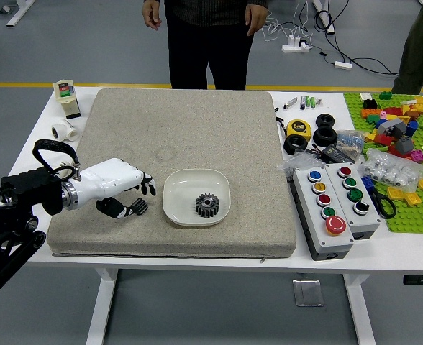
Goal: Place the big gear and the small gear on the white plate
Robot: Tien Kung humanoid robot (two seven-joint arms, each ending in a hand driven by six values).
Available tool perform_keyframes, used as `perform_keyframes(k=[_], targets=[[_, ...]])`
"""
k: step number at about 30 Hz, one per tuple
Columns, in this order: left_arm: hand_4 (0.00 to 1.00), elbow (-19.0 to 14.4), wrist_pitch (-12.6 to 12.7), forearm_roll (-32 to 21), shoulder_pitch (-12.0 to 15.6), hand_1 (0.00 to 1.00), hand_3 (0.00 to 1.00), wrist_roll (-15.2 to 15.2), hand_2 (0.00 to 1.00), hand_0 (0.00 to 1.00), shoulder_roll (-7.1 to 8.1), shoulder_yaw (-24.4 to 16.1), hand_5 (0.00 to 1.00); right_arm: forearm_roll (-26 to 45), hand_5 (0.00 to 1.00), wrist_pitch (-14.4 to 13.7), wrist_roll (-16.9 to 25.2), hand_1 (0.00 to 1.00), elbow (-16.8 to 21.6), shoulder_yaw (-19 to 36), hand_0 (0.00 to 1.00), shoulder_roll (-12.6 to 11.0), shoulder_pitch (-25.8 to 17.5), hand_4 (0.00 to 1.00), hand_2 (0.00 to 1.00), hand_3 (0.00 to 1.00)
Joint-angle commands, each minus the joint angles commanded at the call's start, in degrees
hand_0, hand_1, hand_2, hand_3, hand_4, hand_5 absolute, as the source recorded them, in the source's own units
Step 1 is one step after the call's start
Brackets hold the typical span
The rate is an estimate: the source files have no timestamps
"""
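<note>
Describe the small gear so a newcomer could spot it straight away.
On the white table lies a grey mat holding a white plate. Left of that plate, close by the left robot hand, is the small black gear. Unlike the larger gear, it is outside the plate.

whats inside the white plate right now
The big gear lies in the white plate, toward its near right side. The bit of plate under the gear is covered and can't be seen. The small gear is outside it, on the mat.
</note>
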Motion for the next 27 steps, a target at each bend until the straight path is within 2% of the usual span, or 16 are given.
perform_keyframes(k=[22,23,27], targets=[[0.620,1.0,-1.8,0.0,-0.3,0.636,0.717,-0.6,0.652,0.530,0.45,1.3,0.002,0.0,0.778,0.0,-0.1,0.789,0.0,0.1,0.745,0.0,0.3,0.899,0.819,0.724],[0.743,1.0,-1.9,0.0,-0.3,0.687,0.798,-0.7,0.734,0.537,0.47,1.3,0.011,0.0,0.779,0.0,-0.1,0.789,0.0,0.1,0.743,0.0,0.3,0.898,0.818,0.724],[0.743,0.8,-1.6,0.0,-0.3,0.687,0.798,-1.0,0.734,0.537,0.39,1.3,0.011,0.0,0.779,0.0,-0.1,0.789,0.0,0.2,0.743,0.0,0.3,0.898,0.818,0.724]])
